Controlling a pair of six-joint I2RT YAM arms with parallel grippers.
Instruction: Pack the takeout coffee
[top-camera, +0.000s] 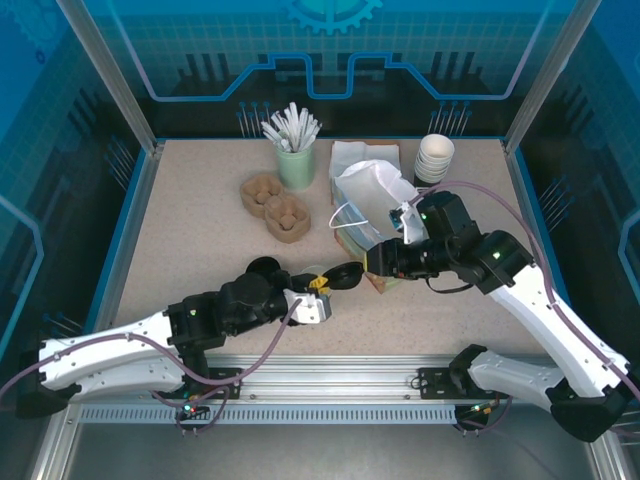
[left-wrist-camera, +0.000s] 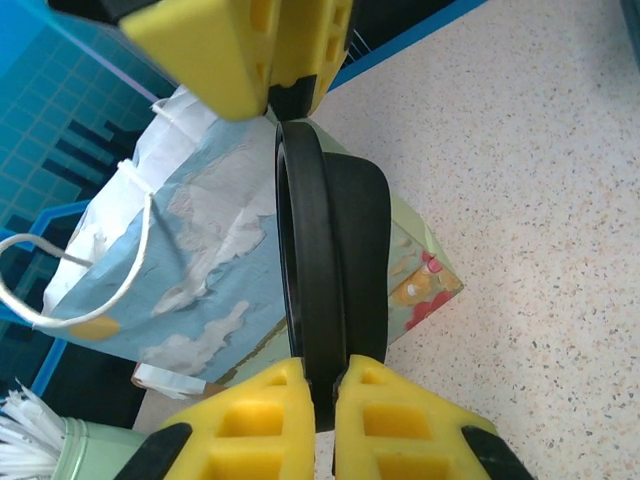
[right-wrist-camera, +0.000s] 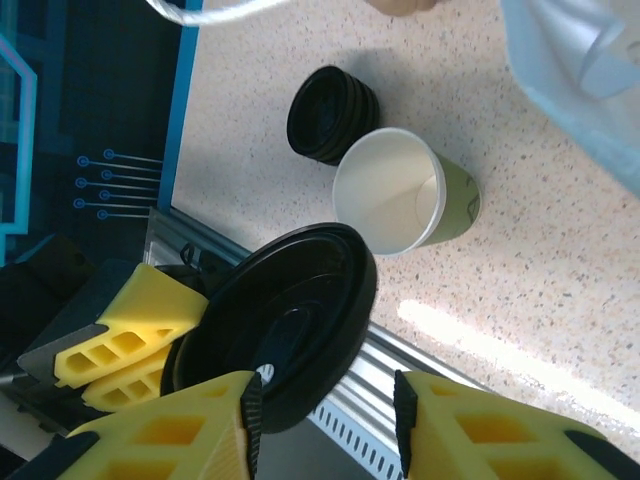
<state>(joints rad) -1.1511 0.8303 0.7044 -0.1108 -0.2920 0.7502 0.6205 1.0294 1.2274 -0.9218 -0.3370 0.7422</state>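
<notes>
Two arms: I have both meeting mid-table, just in front of the paper bag (top-camera: 372, 195).
Left gripper (left-wrist-camera: 305, 240): pinched on a black lid (left-wrist-camera: 330, 270), held edge-on, with yellow pads (left-wrist-camera: 290, 420) clamping opposite sides of its rim.
Right gripper (right-wrist-camera: 325, 400): fingers spread apart, with the held lid hanging just past them.
Takeout coffee cup (right-wrist-camera: 405, 195): on the table (right-wrist-camera: 560, 260), lidless, white inside, greenish wall, apart from the held lid.
Beside the cup: a stack of black lids (right-wrist-camera: 330, 100), just next to it.
</notes>
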